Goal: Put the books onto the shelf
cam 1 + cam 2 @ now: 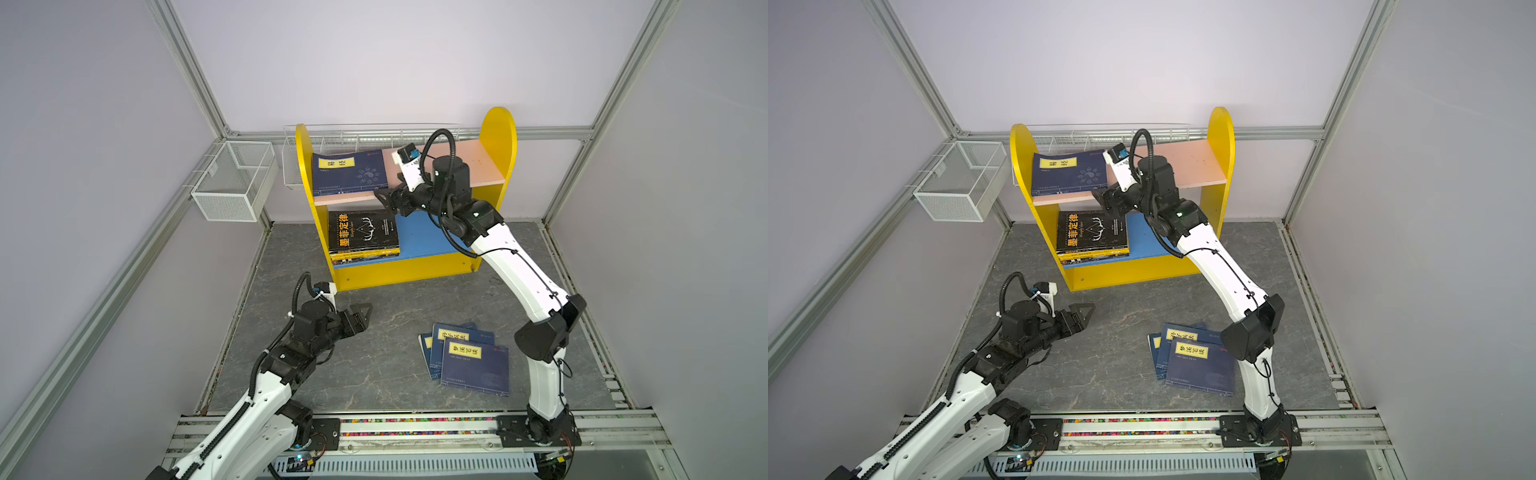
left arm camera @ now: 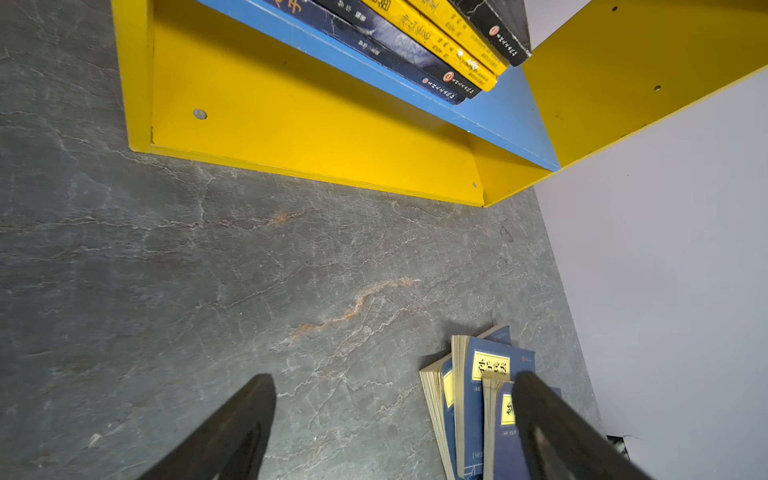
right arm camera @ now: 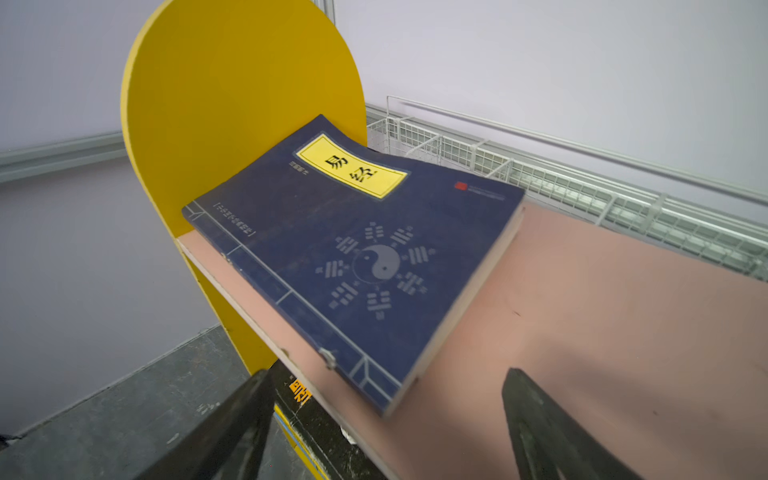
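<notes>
Right gripper (image 1: 384, 199) sits at the front edge of the pink upper board (image 1: 469, 166) of the shelf (image 1: 498, 137), jaws wide and empty, just beside the near corner of a navy book (image 3: 357, 257). That book lies flat at the left end of the board, far corner against the yellow side panel (image 3: 232, 104). Blue lower board (image 1: 424, 241) carries a flat stack (image 1: 365, 254) topped by a black book (image 1: 362, 232) with orange characters. Three navy books (image 1: 469, 357) lie fanned and overlapping on the surface (image 1: 374, 374) near the right arm's base, not yet shelved. Left gripper (image 2: 392, 376) hovers over bare surface in front of the shelf, jaws wide, holding nothing. Judgement: thin paperbacks, light but floppy, smooth covers likely to slide over each other; a pinch on one loose corner would bend them. Best hold looks like the spine side or page block at an exposed edge of the topmost book, one at a time.
</notes>
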Robot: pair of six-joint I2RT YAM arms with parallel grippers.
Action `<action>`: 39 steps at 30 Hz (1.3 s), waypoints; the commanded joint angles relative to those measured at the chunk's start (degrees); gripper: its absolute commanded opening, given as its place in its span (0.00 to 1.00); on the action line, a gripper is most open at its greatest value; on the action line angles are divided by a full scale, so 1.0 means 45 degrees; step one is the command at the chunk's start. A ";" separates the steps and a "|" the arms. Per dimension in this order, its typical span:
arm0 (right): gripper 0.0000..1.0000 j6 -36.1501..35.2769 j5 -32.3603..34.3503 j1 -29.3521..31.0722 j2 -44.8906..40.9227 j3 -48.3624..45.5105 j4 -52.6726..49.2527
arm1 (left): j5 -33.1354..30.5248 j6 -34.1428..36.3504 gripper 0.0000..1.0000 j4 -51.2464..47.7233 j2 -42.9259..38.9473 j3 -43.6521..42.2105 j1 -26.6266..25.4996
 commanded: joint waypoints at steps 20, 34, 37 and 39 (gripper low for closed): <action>0.99 0.7774 -0.0491 -0.0192 0.2744 0.3441 -0.2622 | -0.0526 0.0485 0.90 -0.1539 -0.0978 0.0455 0.0053; 1.00 0.9425 -0.0892 0.0535 0.3566 0.3438 -0.1997 | -0.1838 0.1196 0.90 -0.3678 -0.1949 0.1008 0.0048; 0.98 0.9466 -0.1808 0.0556 0.3469 0.3382 -0.1278 | -0.1939 0.1207 0.90 -0.3788 -0.2088 0.1042 0.0052; 0.98 0.9316 -0.2194 0.0637 0.3316 0.3369 -0.1041 | -0.1983 0.1211 0.90 -0.3884 -0.2167 0.1027 0.0043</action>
